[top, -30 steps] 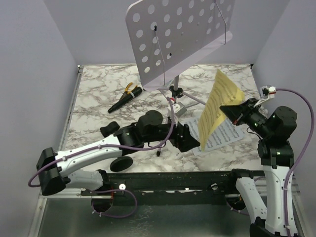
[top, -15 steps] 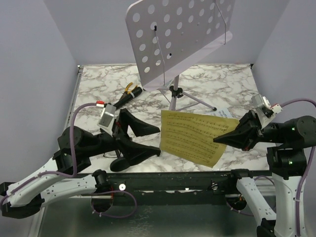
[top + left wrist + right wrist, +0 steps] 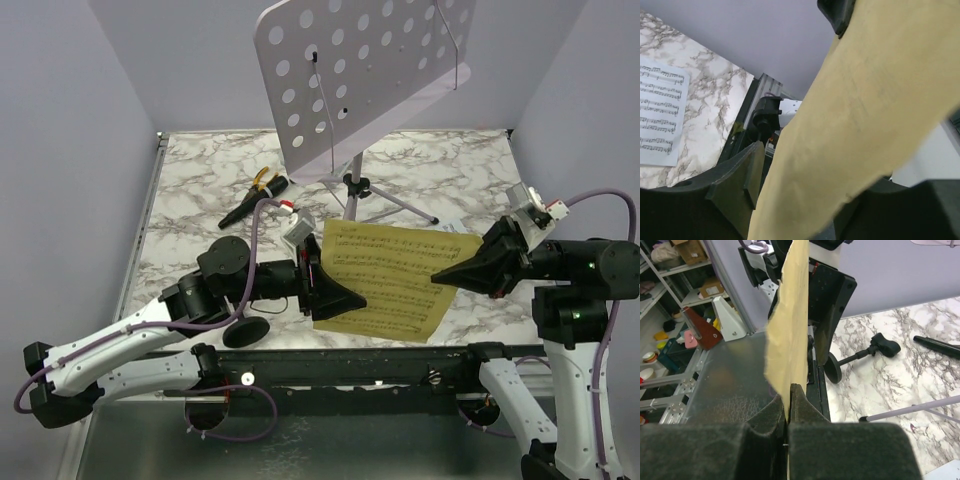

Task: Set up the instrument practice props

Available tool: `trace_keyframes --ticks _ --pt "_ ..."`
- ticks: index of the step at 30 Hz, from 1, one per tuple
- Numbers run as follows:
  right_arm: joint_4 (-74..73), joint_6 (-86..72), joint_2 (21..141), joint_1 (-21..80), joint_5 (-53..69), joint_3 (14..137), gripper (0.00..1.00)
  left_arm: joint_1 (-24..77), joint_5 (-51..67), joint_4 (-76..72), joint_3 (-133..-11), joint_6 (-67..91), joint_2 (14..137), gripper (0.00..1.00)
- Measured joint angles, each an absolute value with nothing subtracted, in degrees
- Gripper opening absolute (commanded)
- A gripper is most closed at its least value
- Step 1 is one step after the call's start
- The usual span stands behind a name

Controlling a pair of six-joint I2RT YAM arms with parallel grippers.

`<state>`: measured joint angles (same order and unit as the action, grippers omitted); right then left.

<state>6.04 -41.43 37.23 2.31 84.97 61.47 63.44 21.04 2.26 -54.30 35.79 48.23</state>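
Right claw (image 3: 441, 281) clenched on yellow sheet-music page (image 3: 392, 282), held above the table (image 3: 200, 195); left claw (image 3: 350, 300) straddles the page's opposite edge, whether gripping cannot be told.

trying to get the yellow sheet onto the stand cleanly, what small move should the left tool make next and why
Probably close the left tool on the left edge of the yellow sheet-music page. The left wrist view shows its jaws on either side of that page, too far apart to grip it. Only the right tool pinches the page, at the opposite edge. A second grip should steady it before it goes up to the lilac hole-punched music stand.
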Motion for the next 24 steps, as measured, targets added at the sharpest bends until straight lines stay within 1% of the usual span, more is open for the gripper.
trace_keyframes --ticks 4,5,6,8,10,14,17,21,24 --pt "6.42 -41.39 37.63 2.31 84.93 61.04 0.01 63.44 21.58 2.26 -54.17 35.70 46.85 0.54" --pt "6.39 -41.28 37.67 2.31 84.90 60.97 0.01 63.44 21.54 2.22 -54.17 35.66 46.44 0.58" --pt "6.39 -41.08 37.74 2.31 84.88 60.86 0.00 63.44 21.50 2.02 -54.15 35.55 45.78 0.67" --pt "6.39 -40.88 37.89 2.31 84.84 60.71 0.01 63.44 21.12 1.80 -54.08 35.16 44.62 0.79" --pt "6.37 -40.53 38.04 2.31 84.75 60.49 0.01 63.44 20.21 1.91 -54.06 34.61 43.97 0.84" --pt "4.03 -37.71 38.52 2.31 84.25 60.36 0.01 63.44 15.07 3.84 -54.08 33.28 42.59 0.87" --pt "-0.05 -34.24 39.05 2.31 83.53 60.18 0.01 63.44 9.34 7.66 -54.96 31.70 40.93 0.88" --pt "-1.72 -32.05 39.42 3.05 83.50 56.55 0.01 63.44 3.31 14.06 -61.06 28.56 40.64 0.86" --pt "-2.15 -31.81 40.05 5.10 83.88 53.08 0.01 63.44 2.55 18.68 -68.69 26.35 43.42 0.85"
